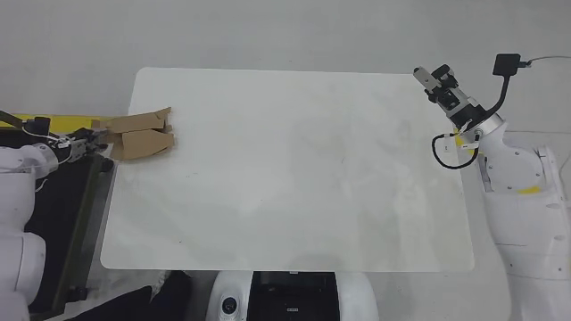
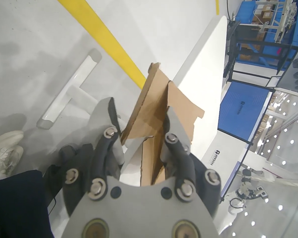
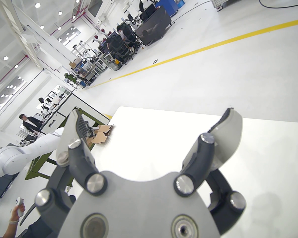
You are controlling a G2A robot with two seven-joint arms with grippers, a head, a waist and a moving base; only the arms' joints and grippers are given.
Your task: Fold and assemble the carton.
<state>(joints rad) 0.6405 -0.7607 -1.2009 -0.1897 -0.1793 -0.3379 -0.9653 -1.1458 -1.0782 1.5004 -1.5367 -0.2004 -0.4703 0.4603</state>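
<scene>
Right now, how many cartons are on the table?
1. The carton lies at the table's left edge, near the far corner, between the left gripper's closing fingers. From above its flaps look like two panels; a second sheet underneath could be hidden.

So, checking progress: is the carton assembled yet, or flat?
Not assembled. The carton lies as loose, partly bent flaps at the table edge, between the left fingers.

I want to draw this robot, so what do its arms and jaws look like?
The left arm and right arm are smooth, rounded and white. The right one has a looping black cable, a small yellow mark and a black box on a bent stalk. The jaws are pale grey curved shells with black ridged pads, black links and shiny silver bolts.
</scene>
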